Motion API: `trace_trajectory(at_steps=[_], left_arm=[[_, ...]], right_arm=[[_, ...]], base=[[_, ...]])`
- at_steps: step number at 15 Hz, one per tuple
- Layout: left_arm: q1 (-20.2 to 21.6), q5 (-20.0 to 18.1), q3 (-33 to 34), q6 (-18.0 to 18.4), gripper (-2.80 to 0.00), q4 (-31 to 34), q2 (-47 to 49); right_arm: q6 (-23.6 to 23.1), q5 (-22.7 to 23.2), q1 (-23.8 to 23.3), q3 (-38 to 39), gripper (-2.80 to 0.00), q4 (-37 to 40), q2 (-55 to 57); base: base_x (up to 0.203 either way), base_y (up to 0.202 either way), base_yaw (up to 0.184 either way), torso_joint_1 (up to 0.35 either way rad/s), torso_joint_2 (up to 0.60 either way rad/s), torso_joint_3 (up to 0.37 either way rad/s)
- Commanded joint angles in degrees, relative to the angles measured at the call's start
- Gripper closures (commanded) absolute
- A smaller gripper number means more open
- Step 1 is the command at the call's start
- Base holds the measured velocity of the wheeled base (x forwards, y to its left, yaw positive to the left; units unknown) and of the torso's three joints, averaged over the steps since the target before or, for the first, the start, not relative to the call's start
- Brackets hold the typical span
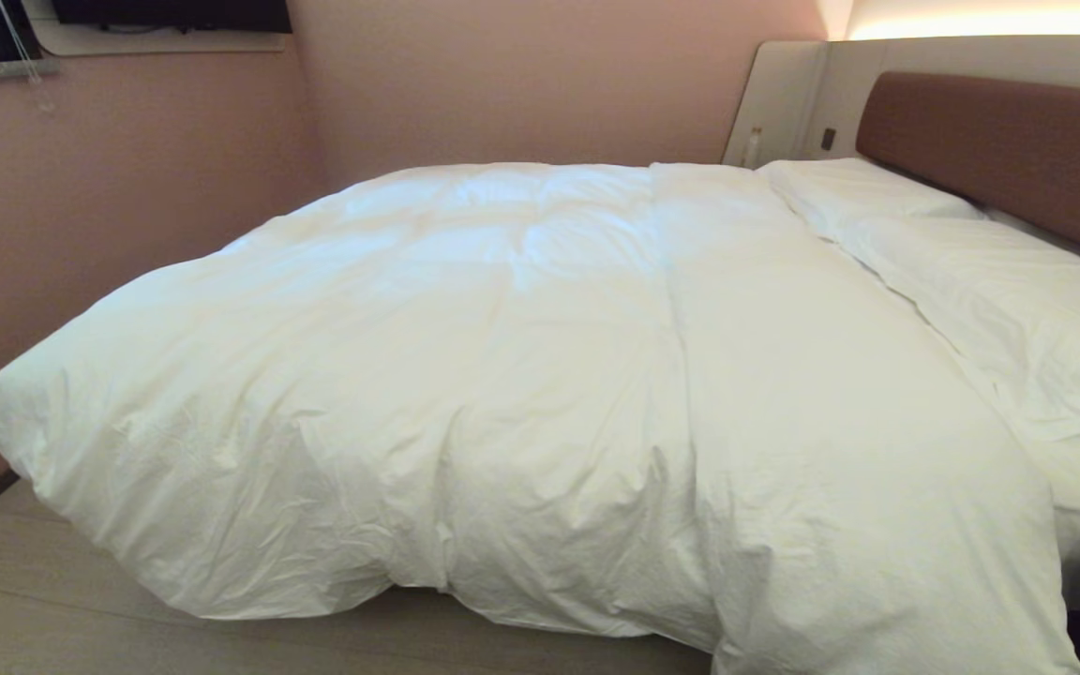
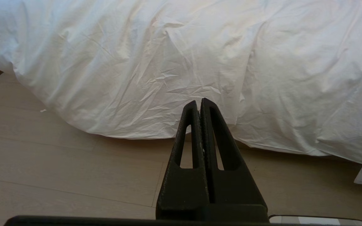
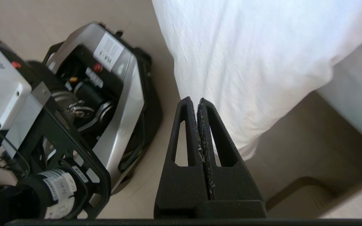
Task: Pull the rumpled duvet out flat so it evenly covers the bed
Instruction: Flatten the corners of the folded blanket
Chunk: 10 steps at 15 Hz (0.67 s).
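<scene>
1. The bed (image 1: 999, 141), its brown padded headboard against the right-hand wall, fills the small pink-walled room; every place below is given relative to it.
2. The duvet (image 1: 540, 375) lies over nearly the whole of the bed, puffy and creased, spilling off the near edge and sagging to the floor (image 1: 81, 609), with its lowest, longest fold hanging at the near corner on the headboard side.
3. Two white pillows (image 1: 990, 281) sit in a row along the headboard, beside the duvet's upper edge, which stops short of them.
4. The right gripper (image 3: 197, 102) hangs at that near corner of the bed, its fingers clenched tight together just beside the dangling fold; no cloth can be seen between them, so it appears to have closed on nothing or only on the very edge.
5. The left gripper (image 2: 199, 102) is parked low before the bed's near edge, fingers pressed together and empty, pointing at the drooping duvet.
6. Judged from this, the step in hand is seizing the hanging corner; the next move calls for a sure grip on it, then a pull to even the overhang.
</scene>
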Motion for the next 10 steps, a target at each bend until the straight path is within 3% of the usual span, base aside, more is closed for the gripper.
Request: trace_trajectory(at_steps=[1, 4, 10], left_arm=[[-0.02, 0.02, -0.01, -0.01, 0.00, 0.01, 0.00], [-0.01, 0.02, -0.01, -0.01, 0.00, 0.01, 0.00], [-0.02, 0.02, -0.01, -0.01, 0.00, 0.01, 0.00]], right_arm=[[-0.37, -0.07, 0.23, -1.02, 0.00, 2.74, 5.41], [0.08, -0.20, 0.54, -1.34, 0.00, 2.60, 2.02], [2.33, -0.14, 0.42, -1.34, 0.00, 2.63, -21.10]], base=[[0.000, 0.000, 0.000, 0.000, 0.00, 0.000], [0.000, 0.000, 0.000, 0.000, 0.00, 0.000], [0.000, 0.000, 0.000, 0.000, 0.00, 0.000]])
